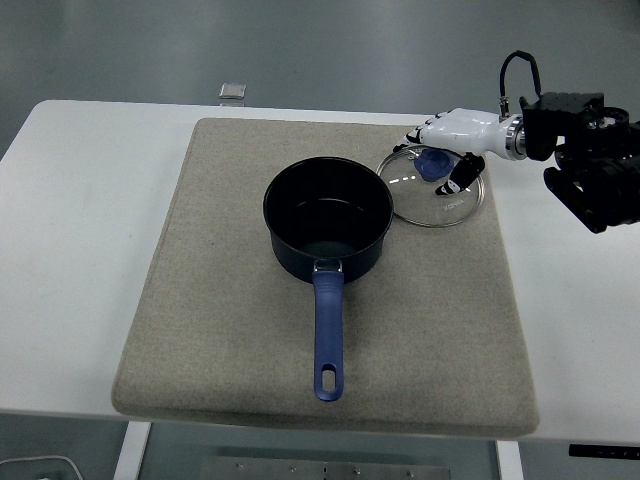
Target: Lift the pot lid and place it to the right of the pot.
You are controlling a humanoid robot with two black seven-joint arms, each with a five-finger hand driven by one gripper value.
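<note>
Worktop [90, 250]: white, rounded corners, spanning the view; its near edge shows at the bottom.
Mat [240, 330]: grey-beige felt pad covering the worktop's middle, carrying the pot and the lid.
Pot [327, 218]: dark saucepan, uncovered, upright near the mat's centre, inside empty and glossy.
Handle [328, 340]: blue, runs from the pot's near wall straight toward the near edge, with a hanging hole at its end.
Right arm [590, 160]: black, comes in from the right edge above the worktop's far right part, a cable looping over the wrist.
Lid [432, 185]: round glass with a metal rim, lying flat on the mat's far right corner, just right of the pot; its rim sits very near the pot's rim, and I cannot tell whether they touch.
Right hand [452, 145]: white shell with dark fingers, over the lid's far side; the fingers look loosened and spread around the knob rather than clamped on it.
Knob [433, 163]: blue, at the lid's centre, partly hidden under the hand.
Small object [232, 91]: grey square on the worktop's far edge, beyond the mat.
</note>
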